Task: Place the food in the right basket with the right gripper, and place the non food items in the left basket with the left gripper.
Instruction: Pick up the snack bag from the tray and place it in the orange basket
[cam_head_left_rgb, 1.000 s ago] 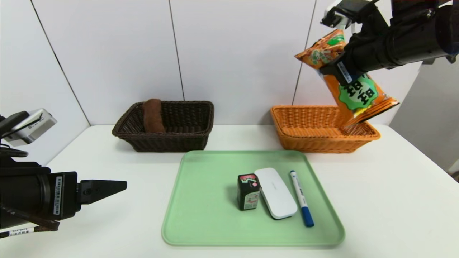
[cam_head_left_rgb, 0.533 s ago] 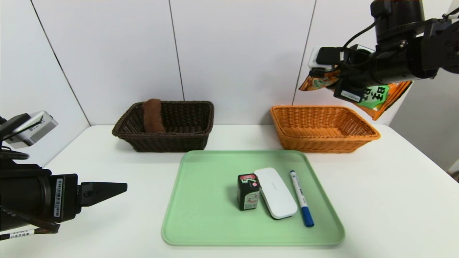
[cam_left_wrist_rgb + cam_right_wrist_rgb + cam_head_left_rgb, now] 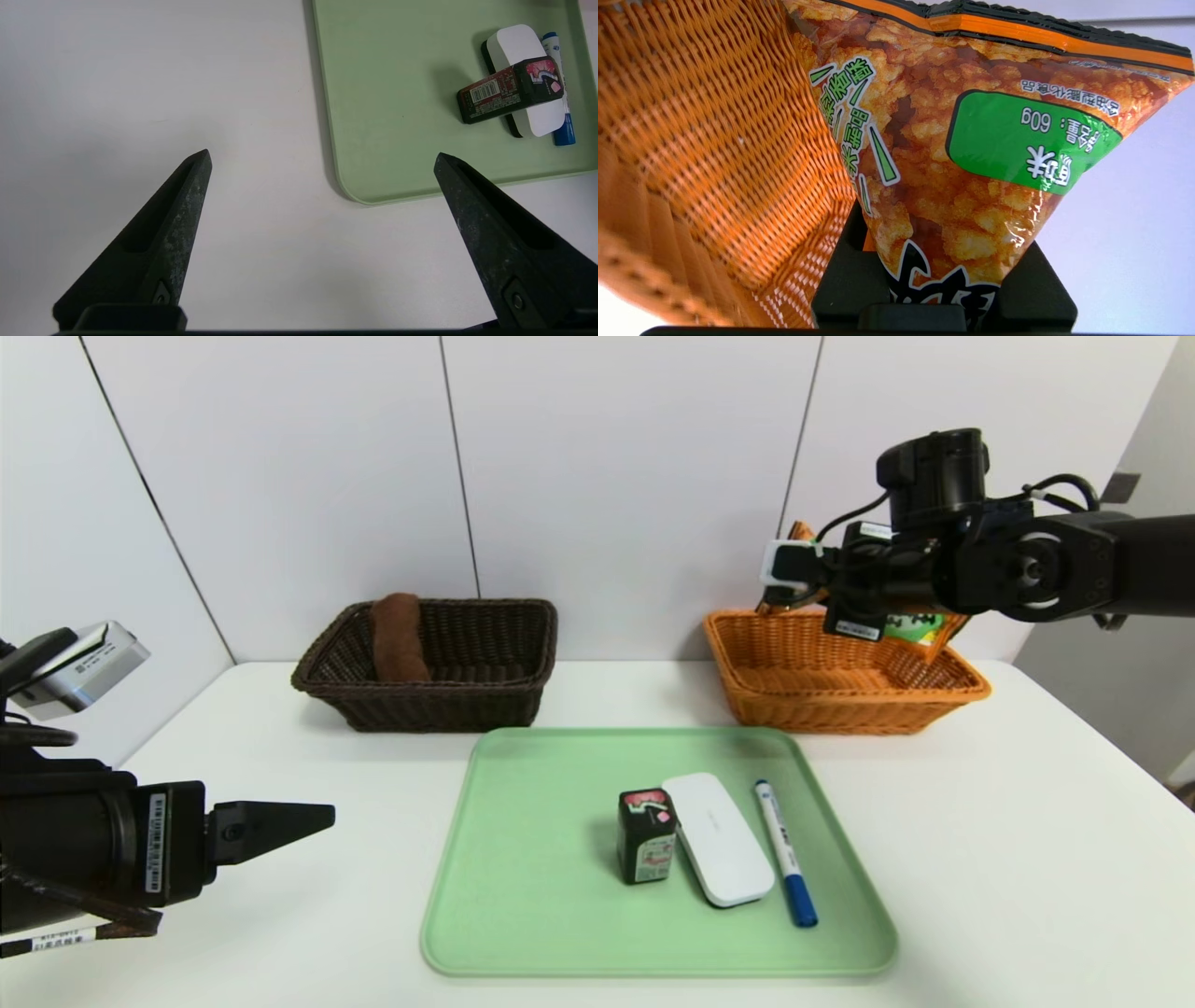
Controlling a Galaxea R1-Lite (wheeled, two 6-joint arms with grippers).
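We see the right hand (image 3: 845, 602) reaching from the right side, held level over the back part of the orange basket (image 3: 845, 705), just above its rim. Its fingers are closed on a snack bag (image 3: 971, 154). In the right wrist view the bag stands between the two black fingers (image 3: 850, 275) and its lower edge is next to the woven inner wall of the basket. The bag is orange with a green label and printed pictures of crispy pieces; in the head view only small parts of it show behind the hand.

The left hand (image 3: 322, 158) is low over the table (image 3: 1027, 859), at the left of the green tray (image 3: 523, 896), and points toward it. Its fingers are spread wide and hold nothing. Between this hand and the tray edge there is bare table.

On the tray a small dark box (image 3: 646, 835) stands upright, touching a white flat case (image 3: 717, 837); a blue marker (image 3: 785, 851) lies just beside the case. The left half of the tray is free. The dark basket (image 3: 467, 700) stands behind the tray on the left, with a brown object (image 3: 400, 637) leaning inside it.
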